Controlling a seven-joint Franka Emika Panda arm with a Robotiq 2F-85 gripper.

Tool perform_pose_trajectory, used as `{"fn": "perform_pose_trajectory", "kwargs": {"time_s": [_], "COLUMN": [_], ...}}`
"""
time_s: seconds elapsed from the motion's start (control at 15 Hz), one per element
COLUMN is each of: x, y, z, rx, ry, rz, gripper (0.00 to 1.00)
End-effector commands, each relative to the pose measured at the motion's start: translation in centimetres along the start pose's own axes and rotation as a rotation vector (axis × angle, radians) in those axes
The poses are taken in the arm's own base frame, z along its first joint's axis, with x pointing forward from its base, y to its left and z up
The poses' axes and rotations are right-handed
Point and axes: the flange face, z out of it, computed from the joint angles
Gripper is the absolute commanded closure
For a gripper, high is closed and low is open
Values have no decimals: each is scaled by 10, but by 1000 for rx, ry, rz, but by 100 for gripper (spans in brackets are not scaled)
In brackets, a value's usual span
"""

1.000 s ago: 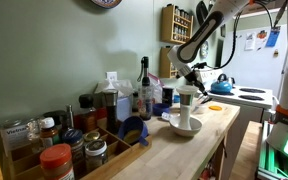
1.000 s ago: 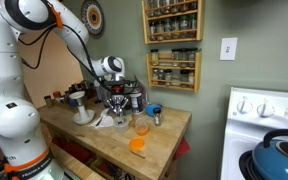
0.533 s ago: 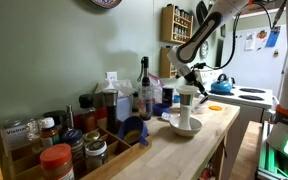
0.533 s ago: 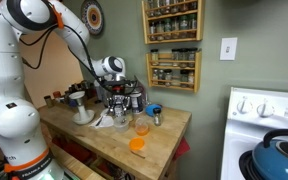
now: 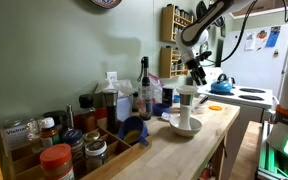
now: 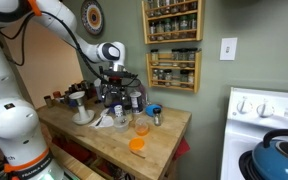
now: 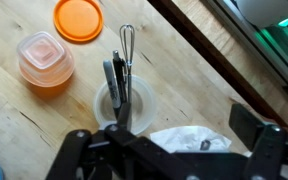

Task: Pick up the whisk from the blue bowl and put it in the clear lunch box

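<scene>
Location type: domestic kitchen. Indicators are as follows. A wooden butcher-block surface (image 6: 167, 127) stands against a green wall (image 5: 54, 50). Two spice racks (image 6: 174, 68), filled with small jars, are mounted on the wall behind the surface. A white stove (image 6: 267, 112) stands beyond one end of the surface and carries a blue kettle (image 6: 280, 157). In an exterior view, bottles (image 5: 144, 85) and lidded jars (image 5: 56, 160) crowd the wall-side edge of the surface.
</scene>
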Motion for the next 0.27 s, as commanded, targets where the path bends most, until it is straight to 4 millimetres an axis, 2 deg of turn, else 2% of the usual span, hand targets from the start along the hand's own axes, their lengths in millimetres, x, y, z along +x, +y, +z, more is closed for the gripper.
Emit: {"fn": "perform_pose_trajectory", "kwargs": {"time_s": [0.0, 0.13, 0.2], "x": [-44, -60, -40], "y": [-50, -75, -43], "z": [-17, -27, -29], "rx": [-35, -75, -46], "ry": [132, 170, 113], "rz": [-148, -240, -162], "gripper": [0, 0, 0]}}
